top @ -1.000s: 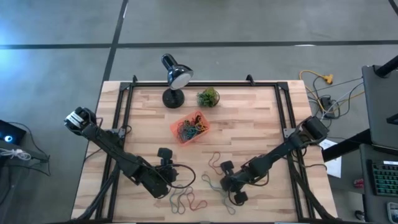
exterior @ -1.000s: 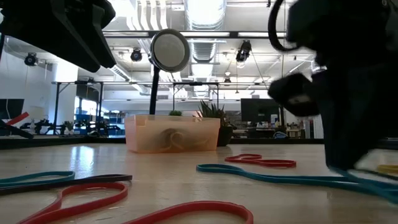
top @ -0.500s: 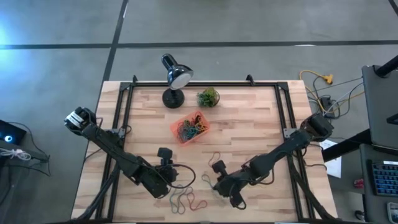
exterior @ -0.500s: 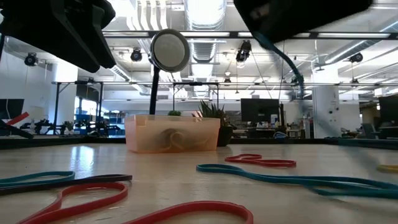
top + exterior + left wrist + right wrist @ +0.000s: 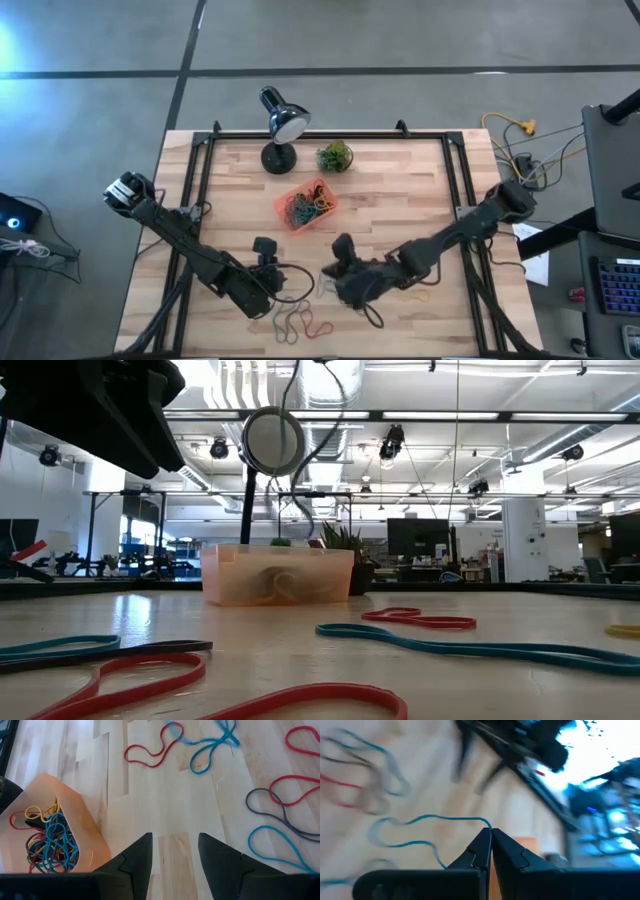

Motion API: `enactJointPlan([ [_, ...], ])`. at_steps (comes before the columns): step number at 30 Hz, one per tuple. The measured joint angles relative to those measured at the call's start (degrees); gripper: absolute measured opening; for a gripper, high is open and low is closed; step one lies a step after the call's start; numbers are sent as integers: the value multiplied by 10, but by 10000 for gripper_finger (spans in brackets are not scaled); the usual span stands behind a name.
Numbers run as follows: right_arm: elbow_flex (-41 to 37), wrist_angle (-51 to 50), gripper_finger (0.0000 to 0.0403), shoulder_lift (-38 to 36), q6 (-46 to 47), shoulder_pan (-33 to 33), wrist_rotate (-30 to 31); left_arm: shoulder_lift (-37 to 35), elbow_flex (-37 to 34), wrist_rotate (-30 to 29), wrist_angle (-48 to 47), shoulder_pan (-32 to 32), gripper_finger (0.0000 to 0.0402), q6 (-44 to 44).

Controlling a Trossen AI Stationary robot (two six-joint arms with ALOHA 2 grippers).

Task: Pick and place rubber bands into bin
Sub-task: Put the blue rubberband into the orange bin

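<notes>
Bare planks of the pale wooden desk [image 5: 400, 190] lie open on the right of the shallow orange-red plastic bin [image 5: 305, 204]. Behind the bin, a black desk lamp [image 5: 280, 125] and a small green potted plant [image 5: 335, 156] block the back edge. The 2 dark arms crowd the front, with thin loose rubber bands [image 5: 300, 324] scattered between them.

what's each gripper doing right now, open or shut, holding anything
Left gripper: open, empty, over the table.
Right gripper: shut on a teal rubber band, which trails from its fingertips.
</notes>
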Motion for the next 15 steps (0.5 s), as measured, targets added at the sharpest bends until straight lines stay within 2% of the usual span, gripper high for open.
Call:
enactJointPlan([
  [5, 7, 1, 8, -1, -25, -44, 52, -2, 0, 1, -20, -1, 144, -19],
  [10, 7, 4, 8, -1, -27, -102, 52, -13, 0, 5, -58, -4, 144, -69],
  [15, 7, 12, 8, -1, -31, -168, 52, -15, 0, 5, -65, -11, 144, -74],
])
